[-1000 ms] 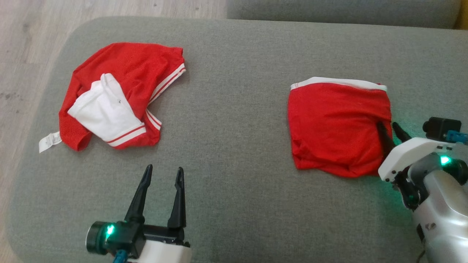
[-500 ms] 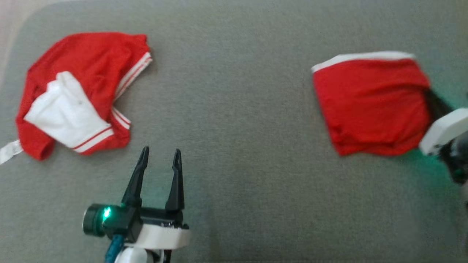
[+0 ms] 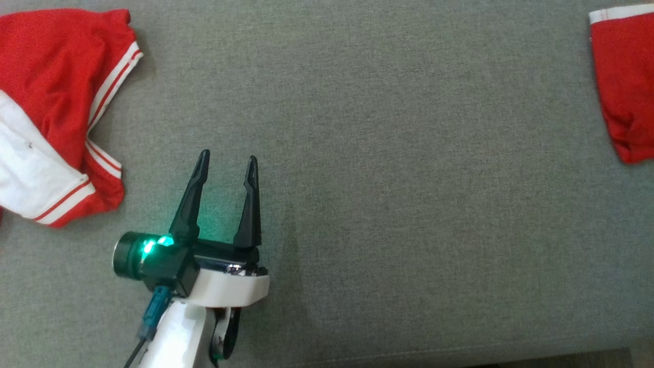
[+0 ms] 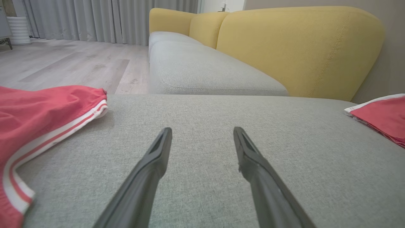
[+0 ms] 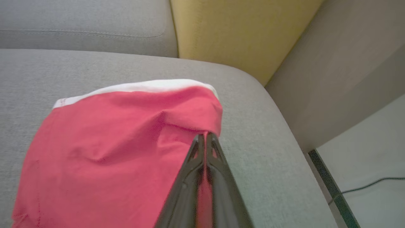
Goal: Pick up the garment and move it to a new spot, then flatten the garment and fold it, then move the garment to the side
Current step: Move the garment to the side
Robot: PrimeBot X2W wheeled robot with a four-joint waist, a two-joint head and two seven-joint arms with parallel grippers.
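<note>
The folded red garment with a white waistband [image 3: 623, 92] lies at the far right edge of the grey cushion [image 3: 383, 153]. In the right wrist view my right gripper [image 5: 205, 135] is shut on the right edge of that folded red garment [image 5: 110, 142], with the cloth puckering toward its tips. My left gripper [image 3: 228, 156] hovers open and empty over bare cushion at the lower left, and its fingers also spread apart in the left wrist view [image 4: 202, 130]. To the left gripper's left lies a crumpled red and white garment [image 3: 51, 92].
A yellow sofa back [image 4: 300, 47] and another grey seat [image 4: 202, 72] stand beyond the cushion. Wooden floor [image 4: 63, 60] lies at the far left. The cushion's right end drops to pale floor with a cable [image 5: 364, 186]. The cushion's front seam [image 3: 460, 347] runs near me.
The right gripper has pulled the folded red garment well to the right, away from the crumpled one. The head camera has also shifted, so the whole picture has moved. The left gripper stays open.
</note>
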